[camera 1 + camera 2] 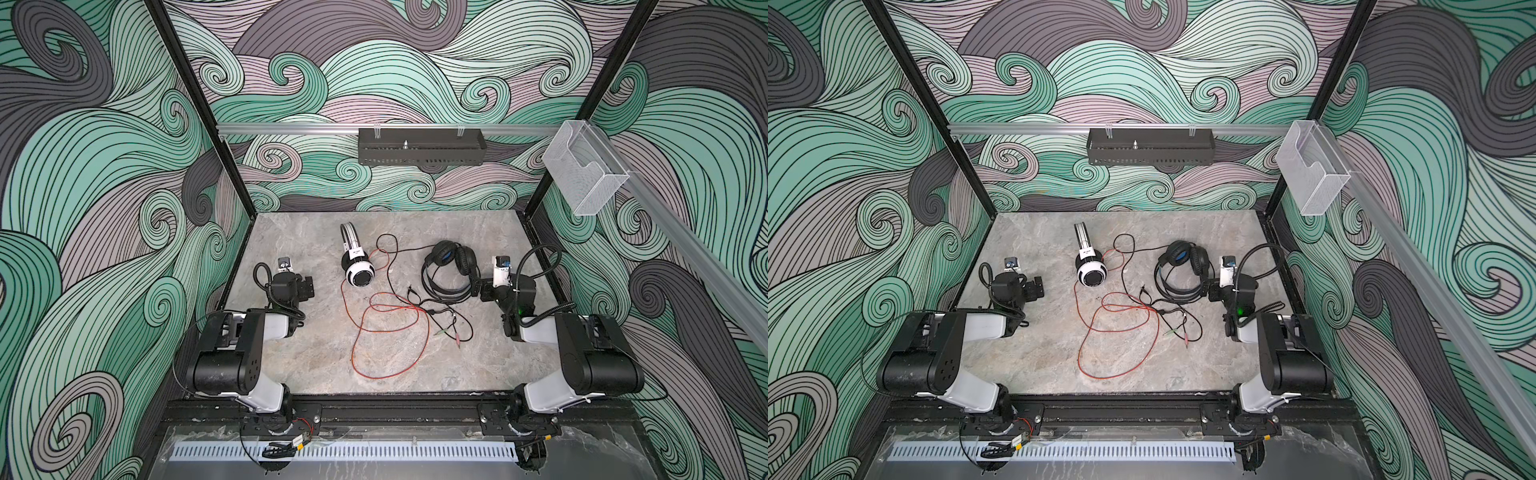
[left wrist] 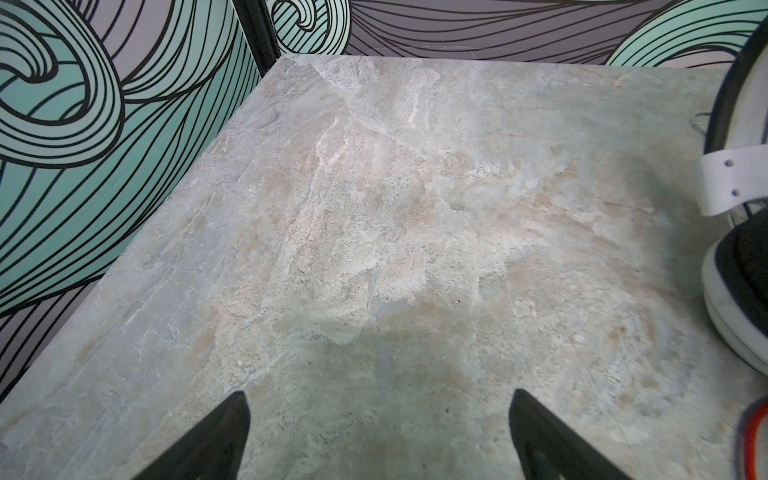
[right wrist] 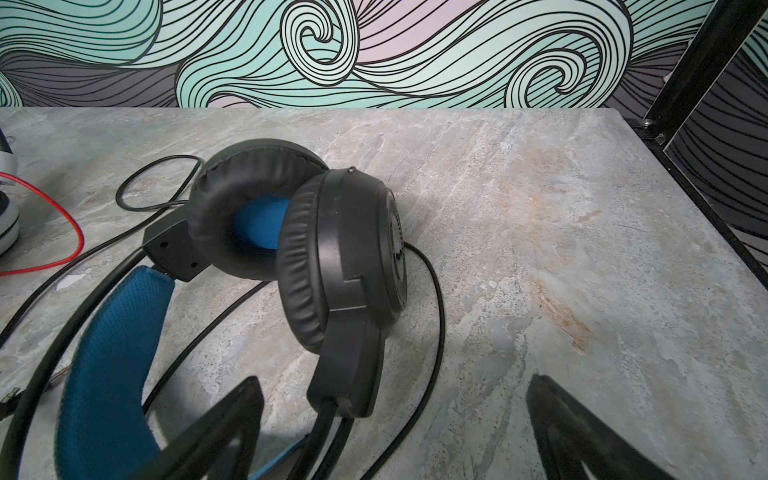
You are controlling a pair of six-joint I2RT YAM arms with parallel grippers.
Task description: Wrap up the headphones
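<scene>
Two pairs lie mid-frame in both top views: white plastic headphones with black-centred cups point(image 1: 358, 272), band pointing at the back wall point(image 1: 374, 83), cut off in my left wrist view, and black blue-padded headphones point(image 1: 446, 266) to their right, band pointing frontward. My left claw point(image 2: 378, 395) and right claw point(image 3: 395, 379) gape apart, empty.

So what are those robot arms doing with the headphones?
Nothing yet. The left claw and right claw are both open and empty. The white headphones and the black and blue headphones lie on the table, their red cable and black cable loose and crossing each other.
</scene>
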